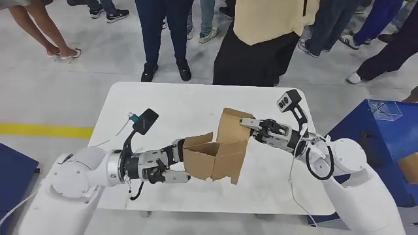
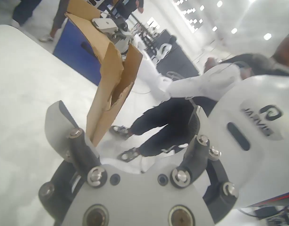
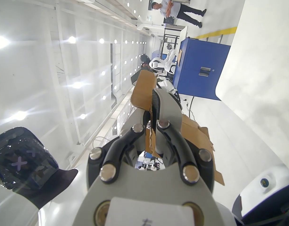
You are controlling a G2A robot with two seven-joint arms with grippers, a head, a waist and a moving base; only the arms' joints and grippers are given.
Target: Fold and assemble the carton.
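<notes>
- Clamping the tall upright flap of the carton (image 1: 219, 151) between the fingers of the right gripper (image 3: 151, 104), drawn together onto the cardboard with the flap's edge pinched between them.
- Spreading the left gripper (image 2: 125, 114) wide, with nothing grasped; touching the edge of a lower carton flap with one finger (image 2: 57, 121) only, the other finger well apart from the cardboard.
- Flanking the carton on opposite sides: left gripper low at the flap nearest it, right gripper higher at the raised flap.
- Placing the carton between the two grippers, over the middle of the white table (image 1: 176, 104), toward the robot's side; unable to tell whether the base rests on the tabletop.
- Showing the carton part-formed: open on top, brown flaps splayed outward, edges crumpled and torn.
- Noting a blue cabinet (image 1: 366, 137) just beside the table on the right arm's side.
</notes>
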